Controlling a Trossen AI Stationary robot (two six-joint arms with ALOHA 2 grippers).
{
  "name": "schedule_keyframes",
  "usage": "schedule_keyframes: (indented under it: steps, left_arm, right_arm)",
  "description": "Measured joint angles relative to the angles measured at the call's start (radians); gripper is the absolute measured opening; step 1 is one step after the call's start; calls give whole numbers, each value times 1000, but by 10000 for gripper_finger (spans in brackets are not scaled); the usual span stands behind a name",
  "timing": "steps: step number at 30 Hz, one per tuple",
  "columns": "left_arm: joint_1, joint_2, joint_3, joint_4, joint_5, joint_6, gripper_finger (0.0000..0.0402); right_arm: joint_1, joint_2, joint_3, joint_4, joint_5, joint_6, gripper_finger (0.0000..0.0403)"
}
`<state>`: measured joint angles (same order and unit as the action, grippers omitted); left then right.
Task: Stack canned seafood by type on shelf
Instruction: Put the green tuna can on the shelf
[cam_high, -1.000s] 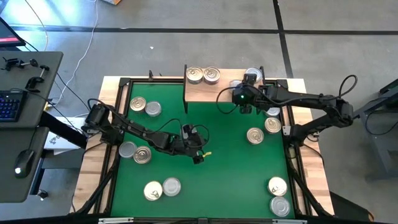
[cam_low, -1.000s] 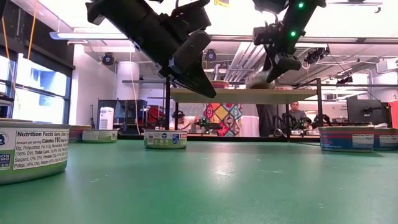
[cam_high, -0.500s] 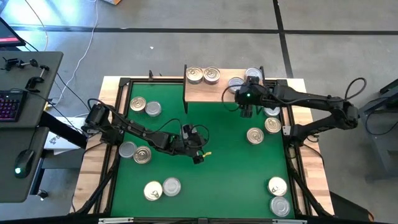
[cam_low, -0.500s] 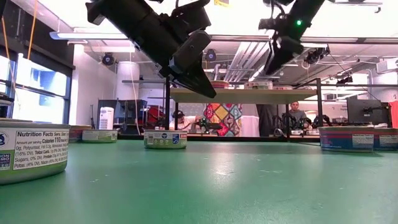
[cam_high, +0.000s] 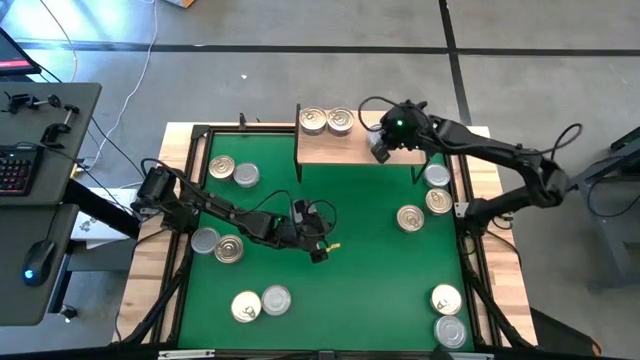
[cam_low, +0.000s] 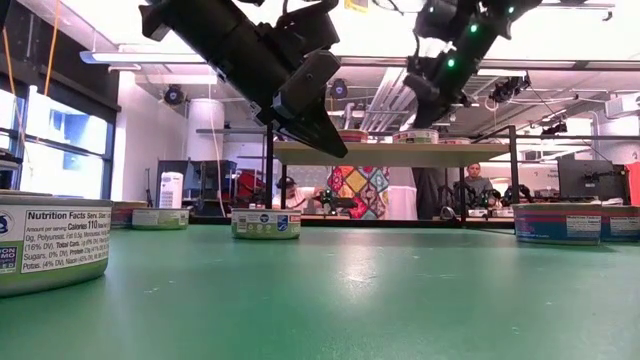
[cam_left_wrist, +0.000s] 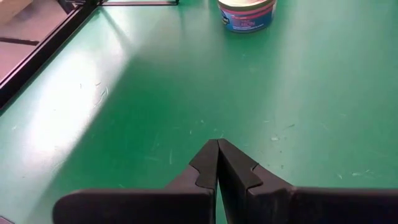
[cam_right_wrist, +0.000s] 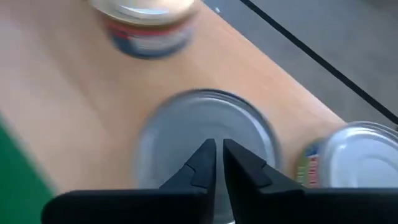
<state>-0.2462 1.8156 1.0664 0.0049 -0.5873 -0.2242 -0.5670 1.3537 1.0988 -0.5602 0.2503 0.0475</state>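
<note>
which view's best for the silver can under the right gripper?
Right wrist view: the silver-lid can sits in the lower middle of the frame on the shelf, right gripper shut above it. High view: arm mostly hides it. Low: can't single it out. Left wrist: absent.

A robotics lab or workshop is showing here: a framed wooden table (cam_high: 480, 140) is standing on a bare concrete floor (cam_high: 300, 70), a desk with keyboard (cam_high: 14, 170) and mouse (cam_high: 38, 258) is sitting beside it, and exposed ceiling ducts (cam_low: 385, 95), cluttered benches and a seated person (cam_low: 474, 178) are filling the room behind
</note>
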Motion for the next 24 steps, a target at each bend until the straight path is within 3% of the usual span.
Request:
schedule_keyframes:
  steps: [15, 19, 24]
  left_arm:
    - [0, 0, 0, 0, 0, 0, 0]
    - [0, 0, 0, 0, 0, -2, 0]
    - [0, 0, 0, -3, 0, -8, 0]
  right_arm:
    - [-94, 80, -2, 202, 0, -340, 2]
    - [-86, 79, -2, 248, 5, -364, 2]
    - [-48, 48, -2, 245, 90, -370, 2]
